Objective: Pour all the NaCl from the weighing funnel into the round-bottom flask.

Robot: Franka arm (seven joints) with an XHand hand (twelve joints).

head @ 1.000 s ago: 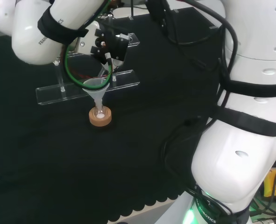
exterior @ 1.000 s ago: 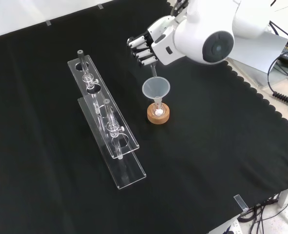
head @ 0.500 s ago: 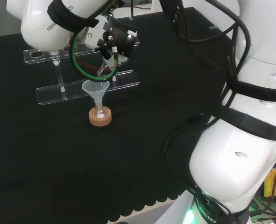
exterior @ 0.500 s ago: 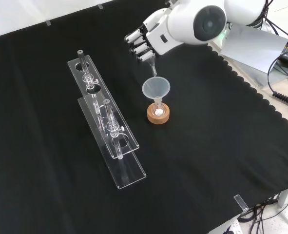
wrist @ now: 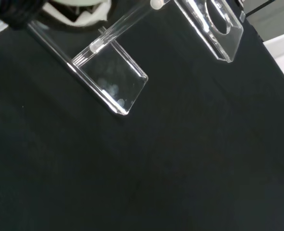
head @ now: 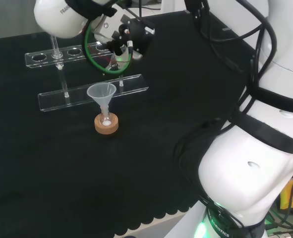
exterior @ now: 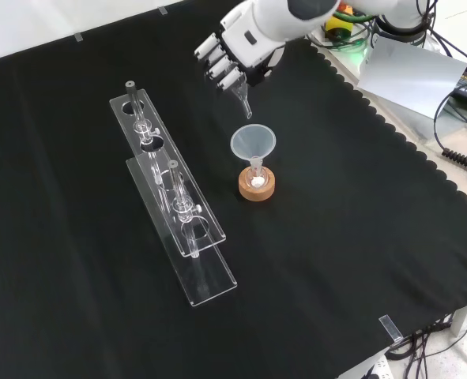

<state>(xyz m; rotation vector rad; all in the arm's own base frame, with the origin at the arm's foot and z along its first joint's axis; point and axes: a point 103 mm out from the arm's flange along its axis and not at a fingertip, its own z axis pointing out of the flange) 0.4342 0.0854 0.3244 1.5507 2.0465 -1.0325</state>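
Black cloth [exterior: 336, 260], matte and faintly woven, drawn flat over the bench, with a scalloped hem along the right edge in the front view.

Held above the cloth's middle, on the side toward its far edge in the front view: a weighing funnel [exterior: 242, 96] of clear glass, slim, with a narrow spout slanting downward. Clasped in the curled fingers of the black and white hand [exterior: 231, 49], hard-shelled with dark joints. Spout tip poised over the far rim of the plastic funnel below, apart from it. Cannot tell whether any powder remains inside.

Beneath, near the middle of the cloth: a small round-bottom flask [exterior: 257, 181], clear, with a little heap of white grains in its belly. Seated in a cork ring [exterior: 257, 191], tan, squat and round. Standing upright in the flask's neck: a translucent conical funnel [exterior: 253, 144] with a wide round mouth and a short stem.

Farther toward the cloth's left edge in the front view: two long clear acrylic racks, the nearer one [exterior: 187, 229] and the farther one [exterior: 138, 114], flat-topped, bored with round holes, on thin posts, set parallel to each other. From the wrist camera, the square glossy end of one rack [wrist: 114, 85], with the same dull cloth under it.
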